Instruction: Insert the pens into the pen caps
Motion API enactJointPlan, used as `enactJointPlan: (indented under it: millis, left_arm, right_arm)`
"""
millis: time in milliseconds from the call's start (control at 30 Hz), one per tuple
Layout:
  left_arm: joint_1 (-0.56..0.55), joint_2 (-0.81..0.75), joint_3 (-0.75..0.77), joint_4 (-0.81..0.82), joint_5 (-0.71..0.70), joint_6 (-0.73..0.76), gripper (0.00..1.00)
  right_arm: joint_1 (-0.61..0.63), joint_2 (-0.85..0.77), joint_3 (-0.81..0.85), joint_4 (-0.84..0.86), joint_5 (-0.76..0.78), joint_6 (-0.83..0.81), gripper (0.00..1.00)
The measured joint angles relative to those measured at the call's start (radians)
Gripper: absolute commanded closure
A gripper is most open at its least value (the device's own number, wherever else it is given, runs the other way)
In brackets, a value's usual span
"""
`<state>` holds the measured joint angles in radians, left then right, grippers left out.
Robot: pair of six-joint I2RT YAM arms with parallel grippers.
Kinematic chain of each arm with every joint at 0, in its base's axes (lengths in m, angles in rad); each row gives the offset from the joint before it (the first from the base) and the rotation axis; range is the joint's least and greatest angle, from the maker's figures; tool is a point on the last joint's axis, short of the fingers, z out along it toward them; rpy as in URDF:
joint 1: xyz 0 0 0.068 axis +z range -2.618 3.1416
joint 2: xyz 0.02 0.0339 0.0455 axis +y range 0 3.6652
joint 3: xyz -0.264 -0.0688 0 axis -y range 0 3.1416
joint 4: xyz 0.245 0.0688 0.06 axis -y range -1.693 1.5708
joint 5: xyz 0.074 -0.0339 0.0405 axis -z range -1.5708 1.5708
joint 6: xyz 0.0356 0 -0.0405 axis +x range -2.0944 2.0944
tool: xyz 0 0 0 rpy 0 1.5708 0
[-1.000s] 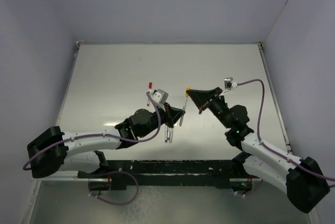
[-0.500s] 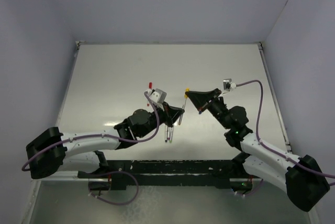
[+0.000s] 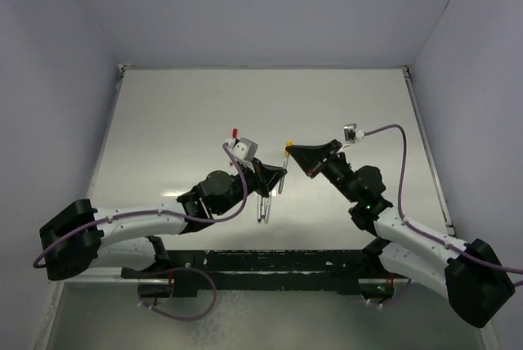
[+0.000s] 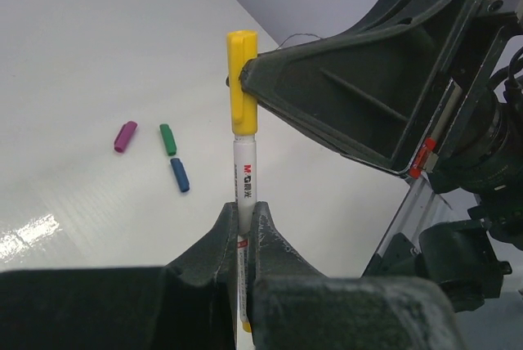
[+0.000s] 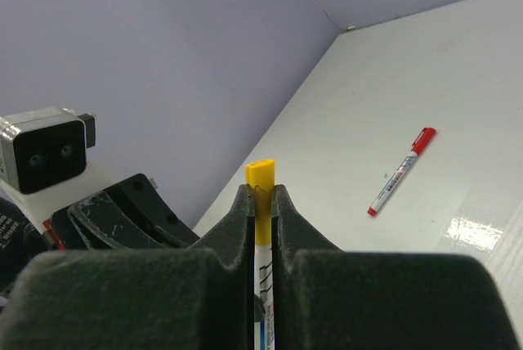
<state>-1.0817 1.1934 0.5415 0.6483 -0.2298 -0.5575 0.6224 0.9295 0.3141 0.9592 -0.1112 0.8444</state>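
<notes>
A pale pen (image 4: 243, 172) stands upright between my two grippers, with the yellow cap (image 4: 242, 80) sitting on its top end. My left gripper (image 4: 243, 211) is shut on the pen's barrel below the cap. My right gripper (image 5: 261, 195) is shut on the yellow cap (image 5: 261, 207); its fingers (image 4: 343, 96) reach in from the right. In the top view the left gripper (image 3: 279, 175) and right gripper (image 3: 290, 152) meet at mid-table, above the surface. Purple (image 4: 125, 136), green (image 4: 167, 139) and blue (image 4: 179, 175) caps lie loose on the table.
A red-capped pen (image 5: 400, 172) lies on the table beyond the grippers; it shows in the top view (image 3: 234, 134) beside the left wrist camera. Three more pens (image 3: 263, 208) lie under the left arm. White walls border the table (image 3: 163, 121).
Both grippers have shifted slightly left together, the pen and yellow cap still held between them.
</notes>
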Motion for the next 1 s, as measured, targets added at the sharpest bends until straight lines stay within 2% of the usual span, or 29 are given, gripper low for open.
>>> enactJointPlan:
  millis: [233,433,600,800,1000]
  left_arm:
    - [0.041,0.011,0.0,0.001,0.037,0.0,1.0]
    - [0.138,0.049,-0.001,0.029,0.208,-0.048,1.0]
    - [0.177,0.093,-0.002,0.07,0.291,-0.08,1.0]
    - [0.184,0.088,-0.001,0.057,0.306,-0.069,1.0]
    - [0.187,0.019,-0.001,-0.034,0.297,-0.021,1.0]
  right_arm:
    - [0.012,0.024,0.0,-0.005,-0.004,-0.006,1.0]
    - [0.047,0.05,0.014,-0.023,0.051,-0.049,1.0]
    - [0.093,0.074,0.039,-0.053,0.102,-0.111,1.0]
    - [0.14,0.092,0.047,-0.056,0.156,-0.141,1.0]
    - [0.172,0.084,0.047,-0.066,0.206,-0.141,1.0]
